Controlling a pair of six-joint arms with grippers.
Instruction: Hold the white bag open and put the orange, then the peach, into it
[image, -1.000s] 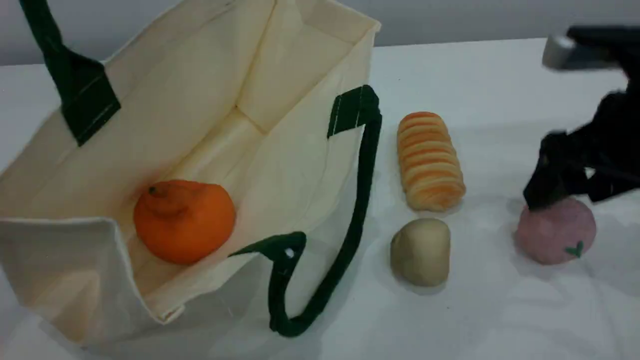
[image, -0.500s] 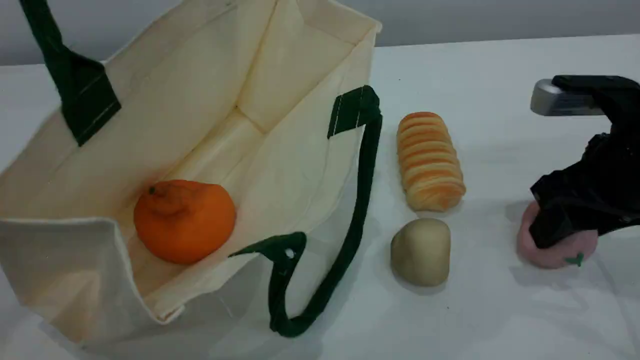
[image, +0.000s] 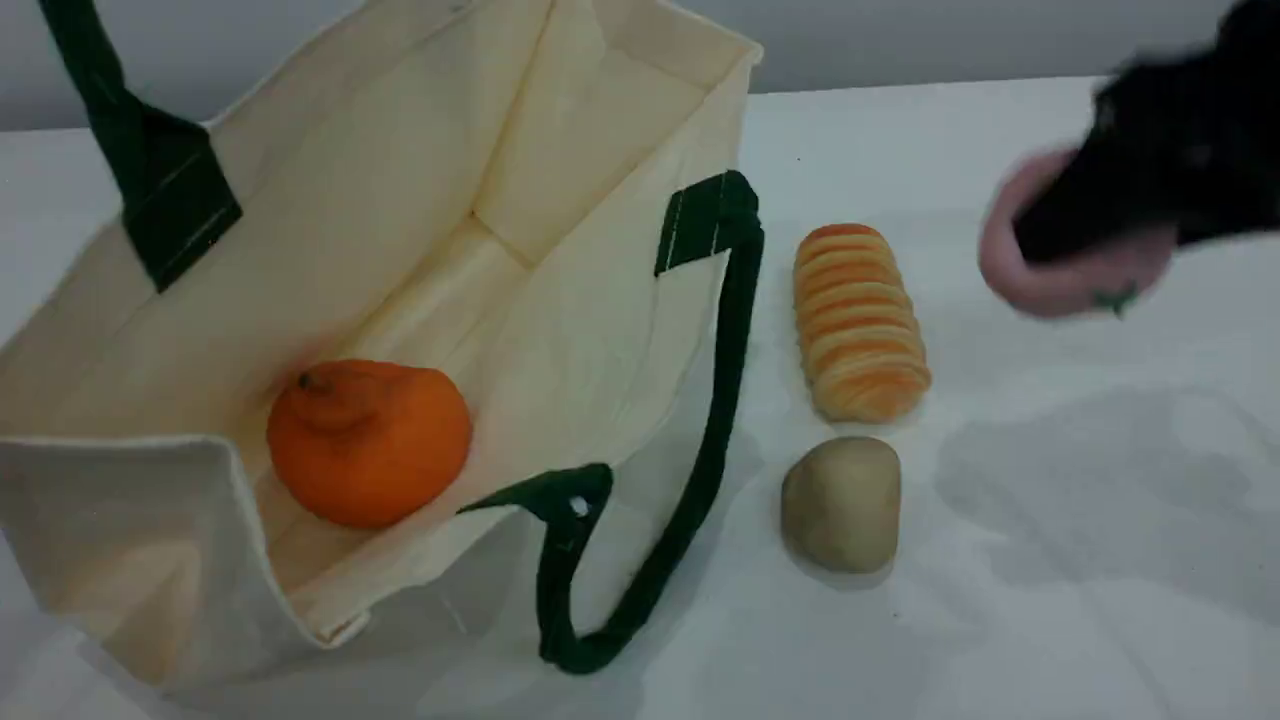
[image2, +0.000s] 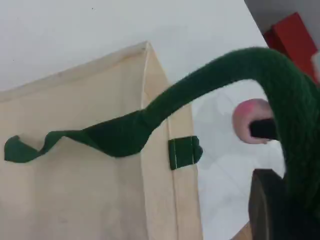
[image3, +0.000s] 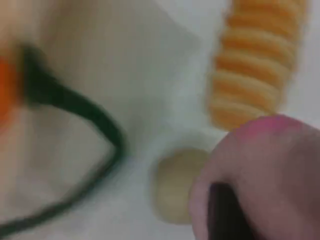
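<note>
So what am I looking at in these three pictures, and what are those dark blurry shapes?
It is a robot with two arms working at a white table. The wide picture comes from a fixed camera looking down across the table; the other two come from small cameras on each arm's wrist. The dark blur at upper right is the right end effector, the arm's grasping part, closed on the pink peach and holding it above the table. The left end effector, seen only in its own wrist picture, grips a green handle of the white bag, holding it open. The orange lies inside the bag. A striped bread roll and a beige lump lie on the table beside it.
</note>
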